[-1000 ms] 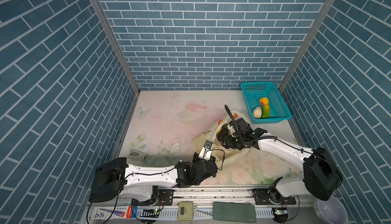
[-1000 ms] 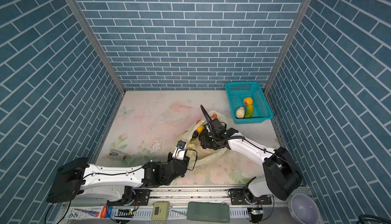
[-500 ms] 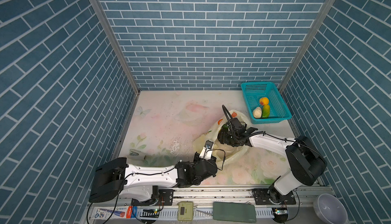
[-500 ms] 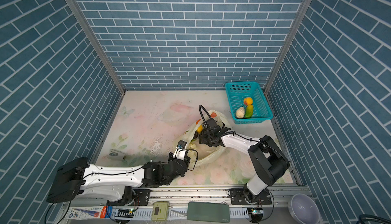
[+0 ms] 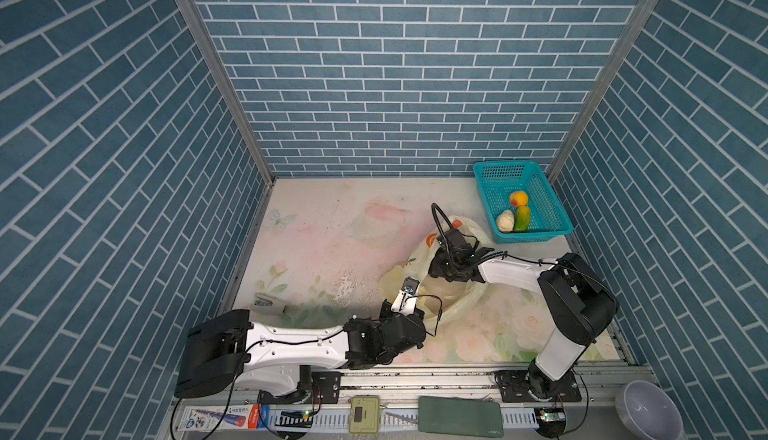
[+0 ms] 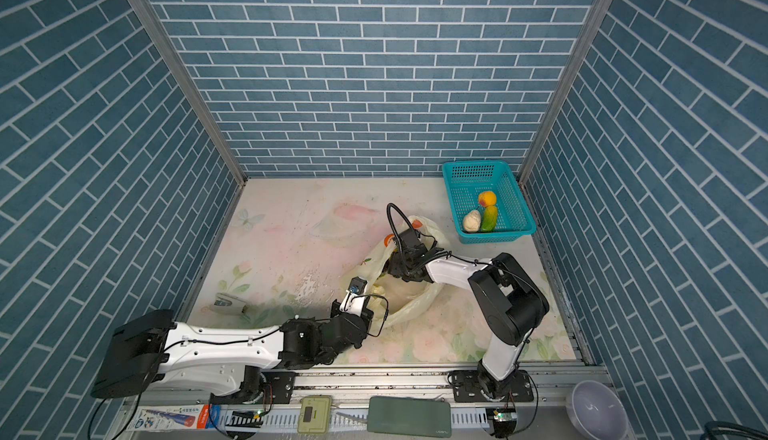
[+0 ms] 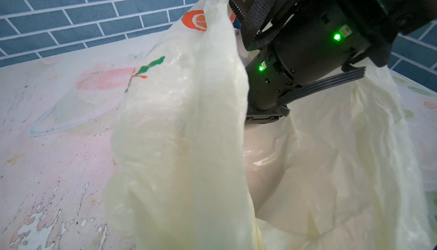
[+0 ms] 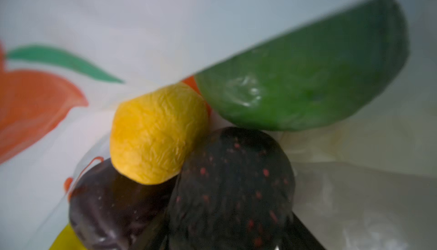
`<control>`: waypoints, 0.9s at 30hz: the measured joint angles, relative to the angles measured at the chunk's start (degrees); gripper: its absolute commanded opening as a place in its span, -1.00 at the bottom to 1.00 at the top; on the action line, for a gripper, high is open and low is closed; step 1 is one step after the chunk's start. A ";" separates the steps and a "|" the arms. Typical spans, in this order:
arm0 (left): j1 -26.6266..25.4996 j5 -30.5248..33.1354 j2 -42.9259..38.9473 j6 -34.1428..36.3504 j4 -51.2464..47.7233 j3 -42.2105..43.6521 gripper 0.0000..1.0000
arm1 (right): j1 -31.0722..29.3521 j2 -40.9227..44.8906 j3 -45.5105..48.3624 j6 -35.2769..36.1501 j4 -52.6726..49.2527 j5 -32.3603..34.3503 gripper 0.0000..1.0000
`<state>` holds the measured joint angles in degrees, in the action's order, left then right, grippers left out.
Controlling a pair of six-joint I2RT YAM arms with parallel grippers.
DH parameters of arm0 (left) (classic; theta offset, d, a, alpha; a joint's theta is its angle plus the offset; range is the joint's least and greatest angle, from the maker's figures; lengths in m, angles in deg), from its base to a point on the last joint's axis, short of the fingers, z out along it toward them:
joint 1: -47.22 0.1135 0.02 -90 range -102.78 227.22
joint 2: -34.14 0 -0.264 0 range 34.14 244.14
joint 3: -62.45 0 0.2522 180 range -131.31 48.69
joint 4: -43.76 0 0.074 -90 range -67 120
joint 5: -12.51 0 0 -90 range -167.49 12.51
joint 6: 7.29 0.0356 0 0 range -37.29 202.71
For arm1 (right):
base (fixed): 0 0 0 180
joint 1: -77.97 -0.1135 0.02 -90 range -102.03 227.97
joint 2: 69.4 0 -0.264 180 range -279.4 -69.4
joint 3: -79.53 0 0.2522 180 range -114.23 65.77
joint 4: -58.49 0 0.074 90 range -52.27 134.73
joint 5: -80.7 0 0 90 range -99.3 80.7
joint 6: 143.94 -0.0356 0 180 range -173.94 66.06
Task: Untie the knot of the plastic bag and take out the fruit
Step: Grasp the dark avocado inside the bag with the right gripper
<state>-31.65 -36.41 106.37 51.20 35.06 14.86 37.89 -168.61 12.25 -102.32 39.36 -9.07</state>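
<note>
Now | left fingers (image 5: 419, 314) pinch plastic bag (image 7: 179, 130) | right fingers (image 5: 438, 266) inside, opening unclear | bagged fruit (image 8: 158, 133): right wrist only

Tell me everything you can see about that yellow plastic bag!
The plastic bag is thin, crinkly, see-through pale yellow film with orange-red fruit prints and green leaves. It lies slumped on the flowery table, mouth open, no knot showing. The left gripper seems to pinch its near edge and lift it; the right gripper reaches inside. The right wrist view shows a yellow fruit, a green fruit and two dark fruits inside.
</note>
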 measured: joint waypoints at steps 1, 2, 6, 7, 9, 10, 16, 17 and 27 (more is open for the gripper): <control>0.00 0.00 0.00 0.00 0.00 0.02 -1.00 | 0.02 -0.02 0.00 -0.20 0.26 0.02 0.00; 0.00 0.00 0.00 -0.02 0.00 0.02 -1.00 | 0.07 -0.02 0.00 -0.37 0.42 0.02 -0.04; 0.00 0.00 0.00 -0.02 0.00 0.02 -1.00 | 0.11 0.11 0.00 -0.72 0.59 -0.20 -0.13; 0.00 0.02 0.00 -0.02 0.00 0.02 -1.00 | 0.11 0.26 0.00 -0.70 0.33 -0.44 -0.14; 0.00 0.07 0.00 -0.04 0.00 0.04 -1.00 | 0.11 1.38 0.00 -0.68 -0.96 -1.31 -0.16; 0.00 0.11 0.00 -0.04 0.00 0.07 -1.00 | 0.11 2.25 0.00 -0.63 -1.73 -1.86 -0.16; 0.00 0.55 0.00 -0.22 0.00 0.44 -1.00 | 0.11 11.91 0.04 2.51 -9.81 -6.27 -0.16; 0.00 0.70 0.00 -0.22 0.02 0.44 -1.00 | 0.11 13.86 0.07 3.41 -11.45 -7.06 -0.16; 0.00 1.29 0.00 -0.70 -0.04 0.44 -1.00 | -0.33 26.47 -0.07 8.22 -26.73 -13.53 -0.17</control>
<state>-31.65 -35.12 106.37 50.50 35.02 15.30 37.56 -142.15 12.19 -94.10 12.63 -22.60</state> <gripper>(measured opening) 0.044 0.556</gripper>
